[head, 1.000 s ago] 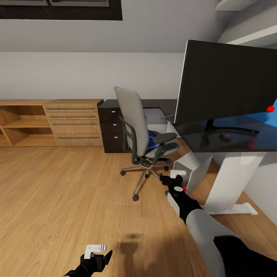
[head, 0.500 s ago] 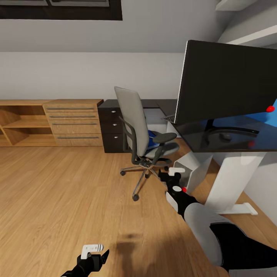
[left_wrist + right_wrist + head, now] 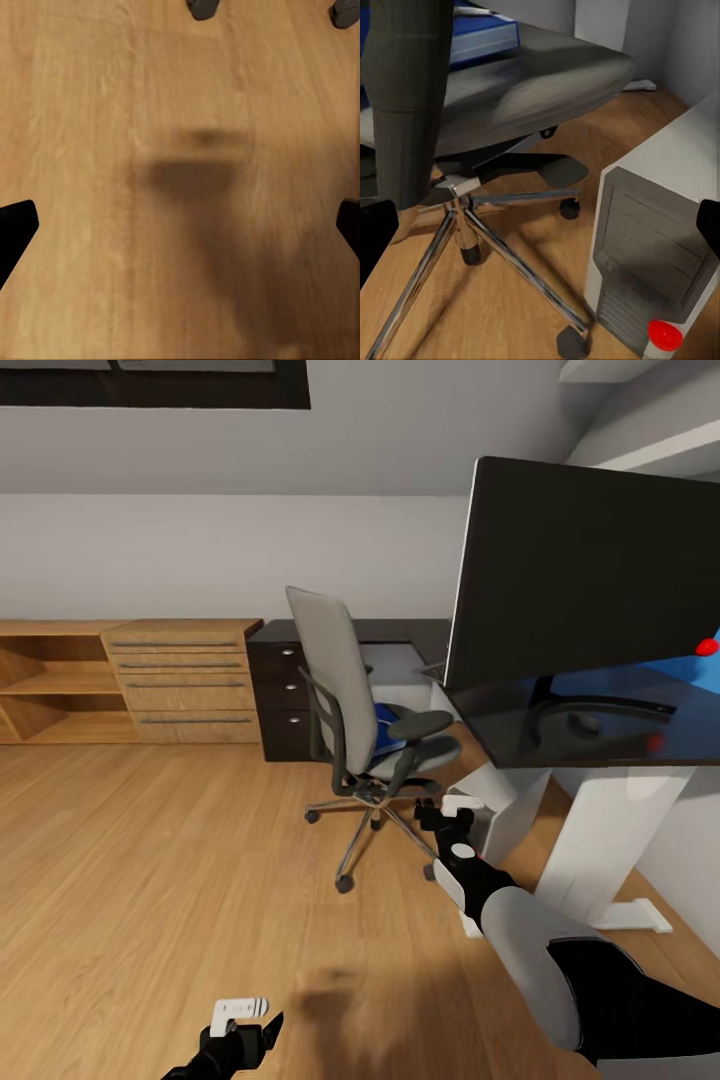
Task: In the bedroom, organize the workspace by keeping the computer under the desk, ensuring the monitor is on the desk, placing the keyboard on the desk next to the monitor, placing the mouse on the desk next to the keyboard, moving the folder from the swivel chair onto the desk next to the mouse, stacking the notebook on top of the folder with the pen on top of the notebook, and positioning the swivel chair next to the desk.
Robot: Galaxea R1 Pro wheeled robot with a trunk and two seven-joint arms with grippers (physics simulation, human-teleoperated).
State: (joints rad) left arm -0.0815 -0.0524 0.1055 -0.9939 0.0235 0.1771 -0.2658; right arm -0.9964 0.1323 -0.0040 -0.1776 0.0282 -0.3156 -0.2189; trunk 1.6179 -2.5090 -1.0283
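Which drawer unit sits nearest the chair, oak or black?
The black drawer unit, right behind the chair. The oak one stands beyond it, farther from the chair.

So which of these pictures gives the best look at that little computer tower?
The right wrist view: the computer is close, with its grey front panel and red light plain to see. In the head view the computer is small, partly hidden behind the right gripper. The left wrist view looks at the floor.

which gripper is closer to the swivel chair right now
Right. The right gripper reaches out beside the chair, near its base; the left gripper hangs low over bare floor, well short of it.
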